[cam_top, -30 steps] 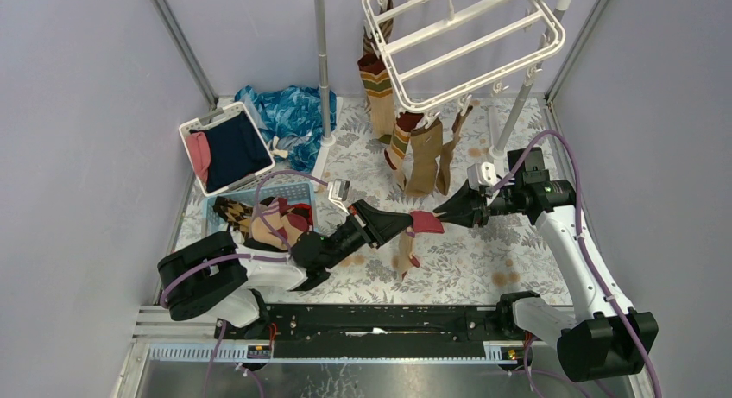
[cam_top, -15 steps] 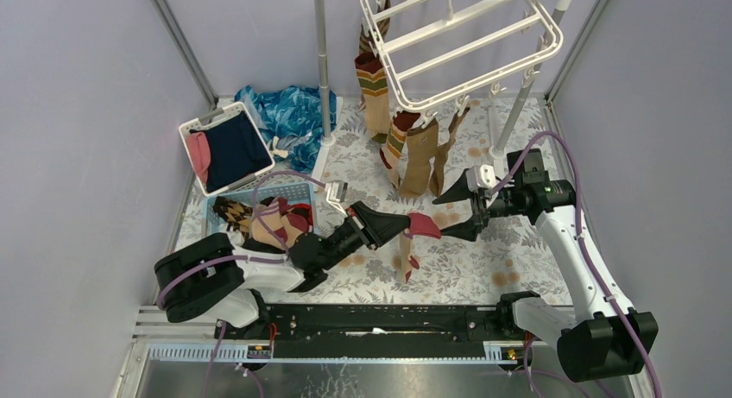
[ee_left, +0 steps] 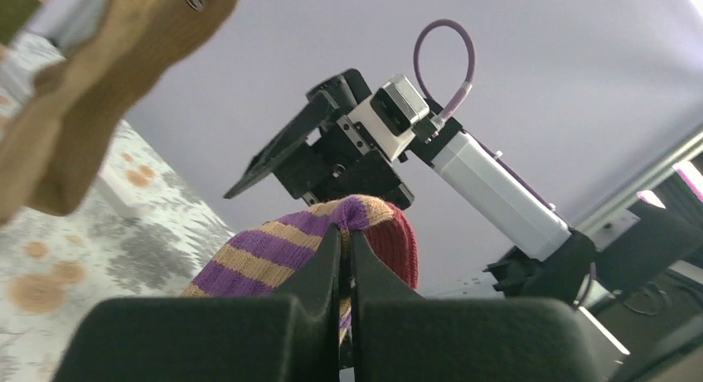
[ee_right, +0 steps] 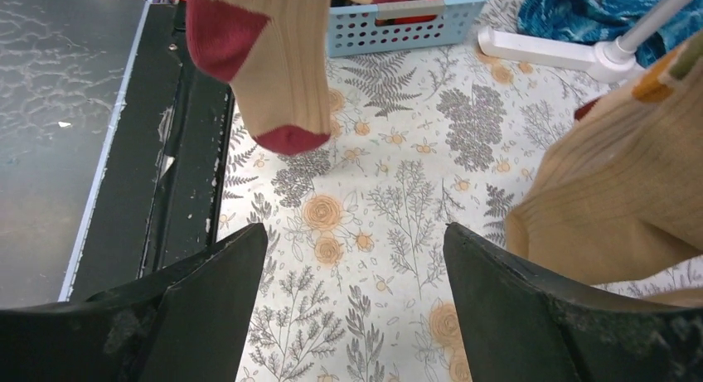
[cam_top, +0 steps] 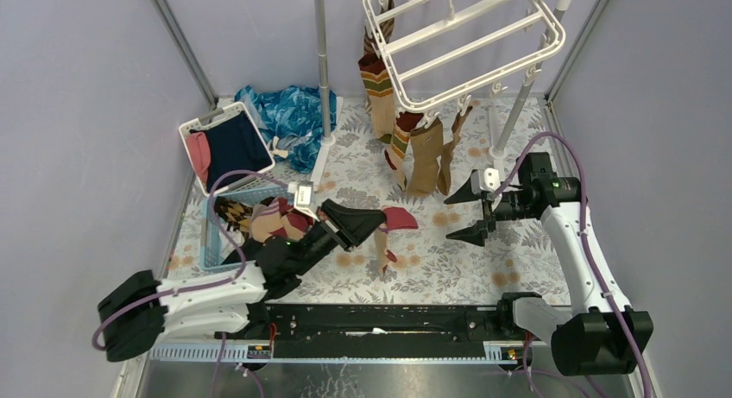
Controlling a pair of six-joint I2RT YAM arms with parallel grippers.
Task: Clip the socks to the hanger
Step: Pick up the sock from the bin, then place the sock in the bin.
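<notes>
Sock and cuff come first. The left tool [cam_top: 378,223] is pinched tight on the cuff of a striped sock [cam_top: 395,219] above the middle of the bench [cam_top: 449,268]. The rest of the sock droops from the closed tips toward the floral cover. The left wrist view shows purple and tan stripes and a red edge bulging just past the pressed-together fingers [ee_left: 323,262]. In the right wrist view the dangling foot of the striped sock [ee_right: 278,63] is ribbed tan with a red heel and a red toe.

The right tool [cam_top: 464,213] hovers to the right of that sock, apart from it, facing it. Its jaws are spread wide and empty.

Behind both, the hanging socks [cam_top: 425,161] are clipped under the near edge of the white hanger [cam_top: 556,46]. They include plain tan ones and, higher on the left, one with red and green bands.

A grey-white rack pole [cam_top: 324,61] stands upright left of the hanger. By its foot lies a crumpled blue patterned cloth [cam_top: 289,113]. Beside the cloth, a white bin [cam_top: 197,123] holds navy and pink folded clothes. A blue basket [cam_top: 210,234] with more socks sits just beside the left arm.
</notes>
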